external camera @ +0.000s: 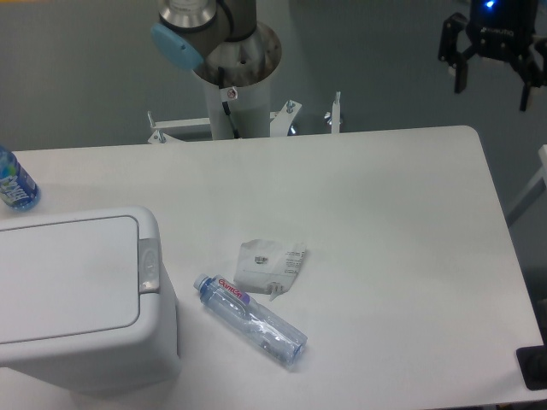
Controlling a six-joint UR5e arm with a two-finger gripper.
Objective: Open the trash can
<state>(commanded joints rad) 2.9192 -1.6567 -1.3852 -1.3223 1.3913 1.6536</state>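
Hovering far from target: gripper (494, 75) at top right, off past the table's back corner, fingers apart, holding nothing.
Trash can (81, 303) sits at the lower-left of the table (385, 222), lid flat and closed, grey push button (149, 266) on the rim edge facing the middle of the table. Risks as I judge them: long diagonal travel, so a small aim error lands the fingertip on the lid or rim instead of the narrow button, and nothing opens. Open fingers could straddle the button; closing them first looks safer. A low path crosses the clear water bottle (250, 317) and the crumpled wrapper (270, 264), both near the button side; the bottle would roll if clipped. Pressing off-centre may shove the bin. Blue bottle (14, 181) at the left edge is out of the way.
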